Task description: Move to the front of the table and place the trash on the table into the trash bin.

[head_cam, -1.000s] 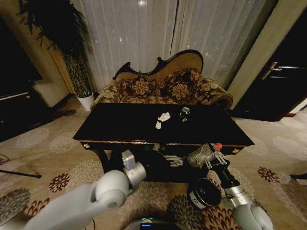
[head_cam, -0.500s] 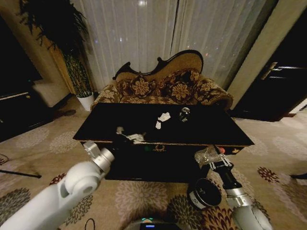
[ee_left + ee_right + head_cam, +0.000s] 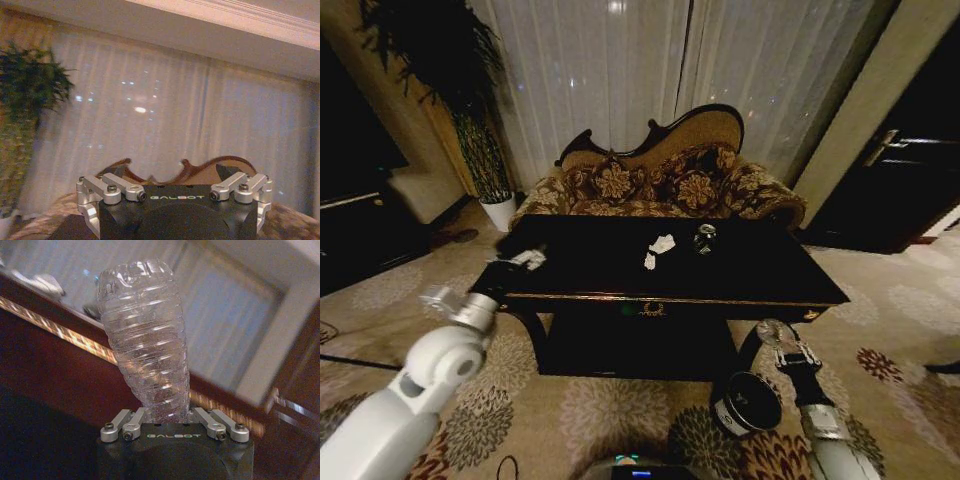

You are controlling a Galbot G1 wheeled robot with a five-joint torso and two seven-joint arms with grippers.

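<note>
The black table (image 3: pixel 580 265) stands ahead of me. On its top lie two white paper scraps (image 3: pixel 661 244) and a small shiny can (image 3: pixel 705 237). My right gripper (image 3: pixel 778 340) hangs below the table's front right edge, shut on a clear crushed plastic bottle (image 3: pixel 769 331). The right wrist view shows the bottle (image 3: pixel 145 340) standing up out of the right gripper (image 3: pixel 165 412). The dark trash bin (image 3: pixel 747 402) with a white label sits on the carpet just below and left of that gripper. My left gripper (image 3: pixel 520 262) is raised at the table's left end, open and holding nothing.
A patterned sofa (image 3: pixel 660 185) stands behind the table, with curtains (image 3: pixel 650 70) beyond it. A tall plant in a white pot (image 3: pixel 500 212) and a low black cabinet (image 3: pixel 355 235) are on the left. A dark door (image 3: pixel 900 180) is on the right. Floral carpet surrounds the table.
My left arm has swung from the table's front across to its left end. The right gripper has come down with the bottle, closer to the bin.
</note>
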